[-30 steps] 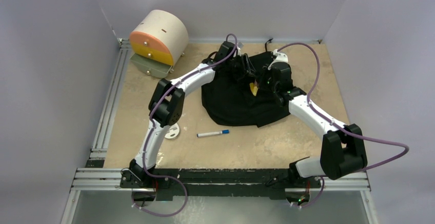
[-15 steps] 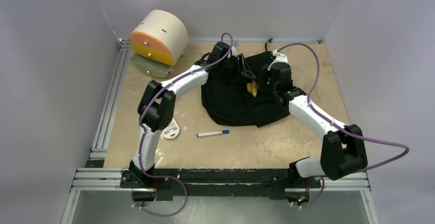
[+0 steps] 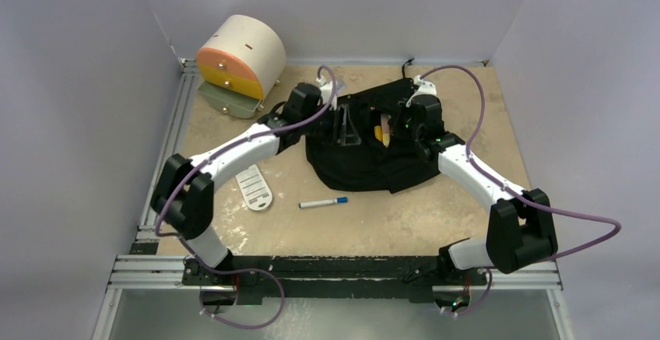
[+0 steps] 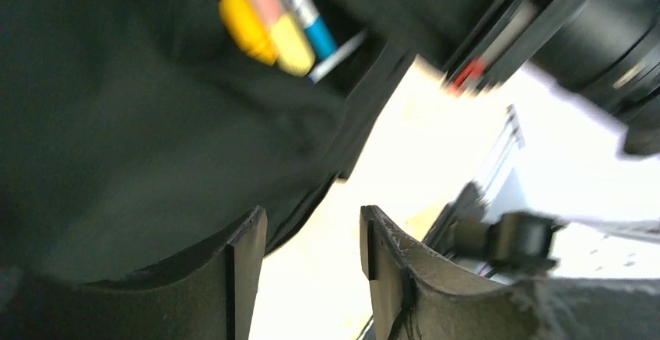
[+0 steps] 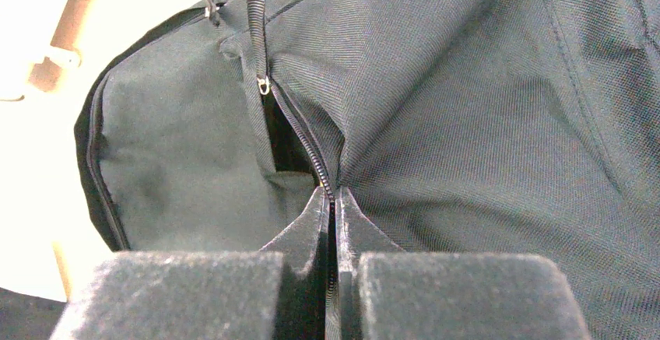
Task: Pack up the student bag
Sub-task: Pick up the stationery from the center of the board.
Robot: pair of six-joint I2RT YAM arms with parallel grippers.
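The student bag (image 3: 366, 157), a soft black backpack, lies at the back middle of the table. My right gripper (image 3: 398, 125) is shut on the zipper edge (image 5: 307, 149) of the bag's opening and holds it up; the right wrist view shows its jaws (image 5: 331, 197) pinched on the zipper teeth. Several pens (image 3: 380, 134) with yellow caps poke out of the opening, and the pens (image 4: 268, 29) also show in the left wrist view. My left gripper (image 3: 347, 125) hovers open over the bag's left part, nothing between its fingertips (image 4: 311, 227).
A white marker with a blue cap (image 3: 323, 201) lies on the table in front of the bag. A white flat strip (image 3: 254, 187) lies to its left. A cream-and-orange cylindrical drawer box (image 3: 241, 52) stands at the back left, its lowest drawer (image 3: 226, 100) pulled out.
My left arm has swung toward the front and to the left, drawing its gripper away from the bag's opening and uncovering more of the white strip. The right gripper has kept its hold.
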